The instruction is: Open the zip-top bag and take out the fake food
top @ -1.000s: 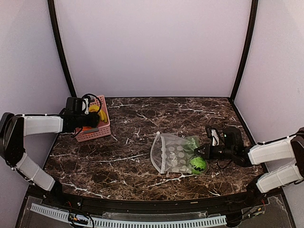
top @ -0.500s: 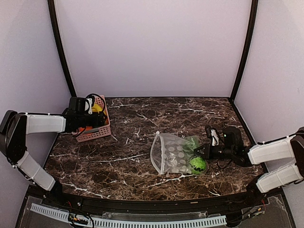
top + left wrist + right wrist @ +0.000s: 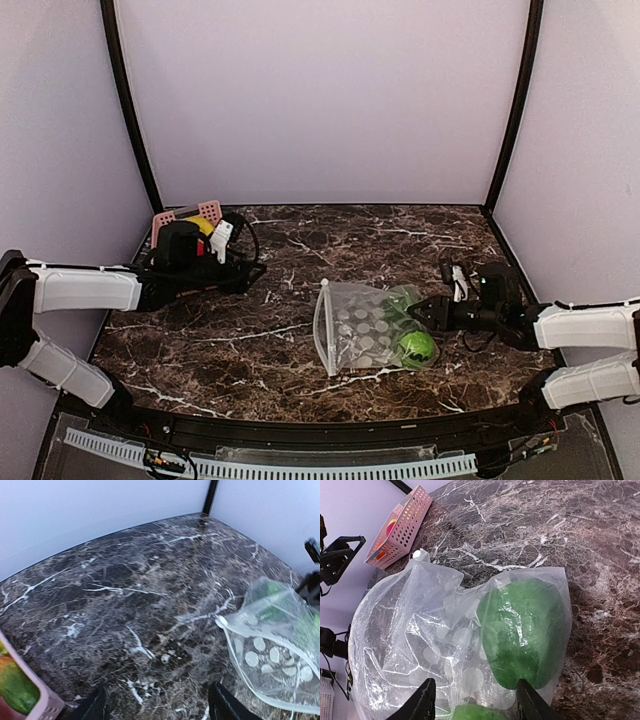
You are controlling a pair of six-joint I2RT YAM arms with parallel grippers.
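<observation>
1. Pink basket point(image 3: 186, 214): stands at the back-left corner of the table point(image 3: 330, 235) with toy pieces in it, well apart from the bag. It obstructs nothing.
2. Left gripper point(image 3: 255, 270): is well up over bare marble between basket and bag, jaws spread and empty.
3. Zip-top bag point(image 3: 360, 325): lies flat at centre-right with its white zip strip point(image 3: 322, 328) facing the left arm. Whether the strip is parted cannot be told.
4. Fake food: a green leafy piece point(image 3: 525, 630) and a green ball point(image 3: 416, 347) sit inside, at the closed right end.
5. Right gripper point(image 3: 422, 311): is at that closed end with jaws spread, pinching nothing.
6. Judgement: emptying is in hand. The next move calls for one gripper to pin the film while the other draws the food out. The slack film is the hindrance.
</observation>
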